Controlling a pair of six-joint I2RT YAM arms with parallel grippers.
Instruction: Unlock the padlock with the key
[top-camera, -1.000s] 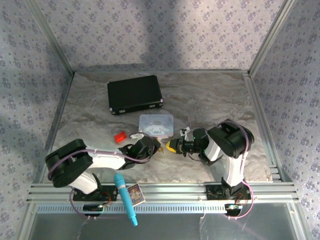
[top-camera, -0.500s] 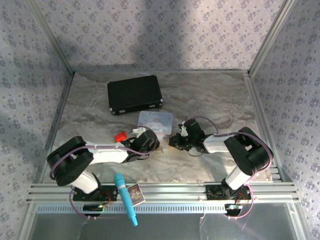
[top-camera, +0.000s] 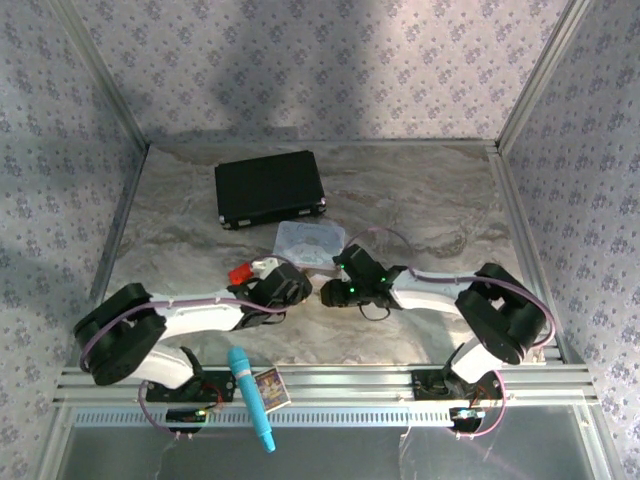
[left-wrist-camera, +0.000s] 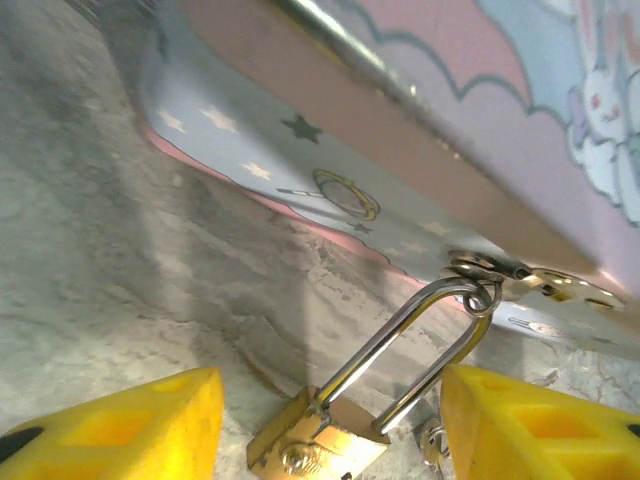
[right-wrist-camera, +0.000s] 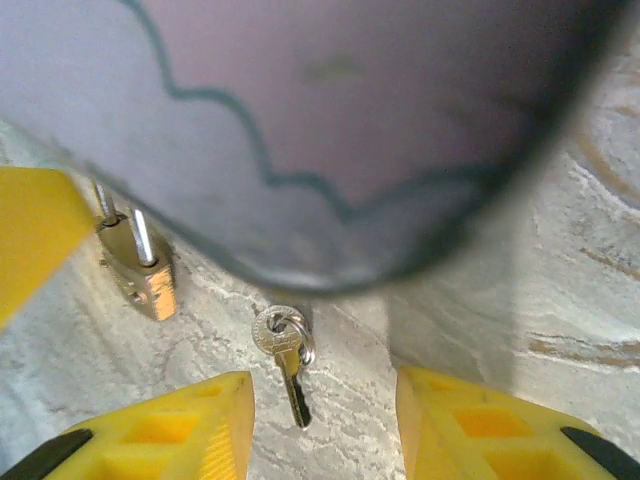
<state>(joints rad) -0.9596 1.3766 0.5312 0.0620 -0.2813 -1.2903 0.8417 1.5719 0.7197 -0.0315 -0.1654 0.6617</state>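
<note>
- So, nowhere near done as far as I can tell: the brass padlock (left-wrist-camera: 305, 445) is hanging by its shackle off the hasp of the pastel tin (left-wrist-camera: 260, 150), with its body resting on the worktop (left-wrist-camera: 90, 250), and it's looking locked to me.
- Meanwhile the left pincer (left-wrist-camera: 330, 392) is sitting released, one finger either side of the padlock, not squeezing it.
- Over by it, the key (right-wrist-camera: 290, 372) is lying flat on the worktop, not going into any keyhole.
- Same deal with the right pincer (right-wrist-camera: 322, 388): it's gaping, straddling the key without gripping it.
- What's remaining, I'm guessing: grabbing the key, steadying the lock, inserting, turning.

Top view looks down over the table (top-camera: 420, 200); both wrist views, close and low, share the padlock (left-wrist-camera: 325, 438)
</note>
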